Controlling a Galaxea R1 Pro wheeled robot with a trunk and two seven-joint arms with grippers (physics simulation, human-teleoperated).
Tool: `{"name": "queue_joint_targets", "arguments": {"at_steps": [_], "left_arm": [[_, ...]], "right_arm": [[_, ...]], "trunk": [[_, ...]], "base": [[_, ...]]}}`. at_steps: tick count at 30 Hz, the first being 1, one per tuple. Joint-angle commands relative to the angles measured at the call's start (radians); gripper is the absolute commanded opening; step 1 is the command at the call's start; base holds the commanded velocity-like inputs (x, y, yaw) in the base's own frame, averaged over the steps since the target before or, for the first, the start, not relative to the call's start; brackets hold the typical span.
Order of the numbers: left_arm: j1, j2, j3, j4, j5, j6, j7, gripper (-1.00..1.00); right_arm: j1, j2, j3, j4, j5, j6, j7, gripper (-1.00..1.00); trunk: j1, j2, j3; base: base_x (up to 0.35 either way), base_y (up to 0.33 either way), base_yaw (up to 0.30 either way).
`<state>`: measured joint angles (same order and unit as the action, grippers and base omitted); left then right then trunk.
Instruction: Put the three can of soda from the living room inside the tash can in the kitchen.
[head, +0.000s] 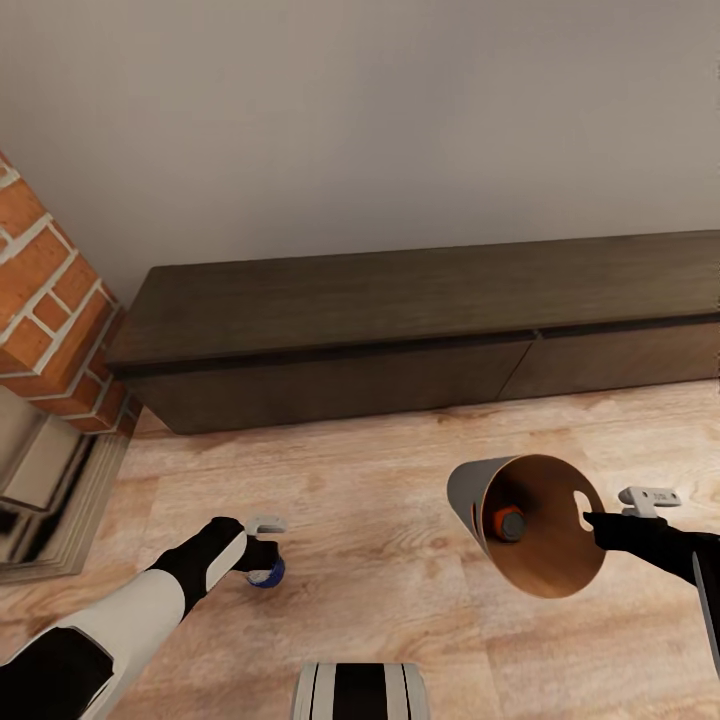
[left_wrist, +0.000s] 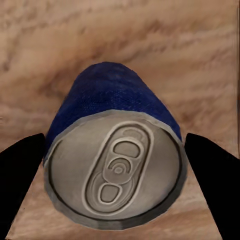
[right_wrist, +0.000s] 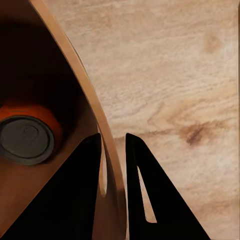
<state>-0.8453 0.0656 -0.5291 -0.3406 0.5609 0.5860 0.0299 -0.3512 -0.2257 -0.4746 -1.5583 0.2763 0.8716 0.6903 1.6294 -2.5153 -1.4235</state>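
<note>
Lying tilted, the tash can (head: 480, 495) holds one orange can (head: 508, 522); right gripper (head: 590, 520) pinches its rim. Left gripper (head: 262, 560), arm lowered to the wood floor (head: 380, 520), clasps the blue can (left_wrist: 112, 165)

Blue can (head: 267, 574) on wood floor (head: 380, 520)

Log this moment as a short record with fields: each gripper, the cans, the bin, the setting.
left gripper: jaws either side of the blue can, contact unclear
right gripper: jaws pinching the trash can wall at its rim
trash can: tipped, mouth towards the camera
orange can: inside the trash can
setting: wood floor, dark low cabinet, brick fireplace
</note>
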Motion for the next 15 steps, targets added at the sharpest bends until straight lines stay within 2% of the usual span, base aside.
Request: {"name": "queue_joint_targets", "arguments": {"at_steps": [1,15], "left_arm": [[0.0,0.0,0.0,0.0,-0.001,0.0,-0.001,-1.0],[0.0,-0.001,0.0,0.0,-0.002,0.0,-0.002,-1.0]], "right_arm": [[0.0,0.0,0.001,0.0,-0.022,0.009,0.004,-1.0],[0.0,0.0,0.001,0.0,-0.022,0.01,0.003,-1.0]], "trunk": [[0.0,0.0,0.004],[-0.007,0.004,0.058]], "base": [[0.0,0.0,0.0],[0.0,0.0,0.0]]}}
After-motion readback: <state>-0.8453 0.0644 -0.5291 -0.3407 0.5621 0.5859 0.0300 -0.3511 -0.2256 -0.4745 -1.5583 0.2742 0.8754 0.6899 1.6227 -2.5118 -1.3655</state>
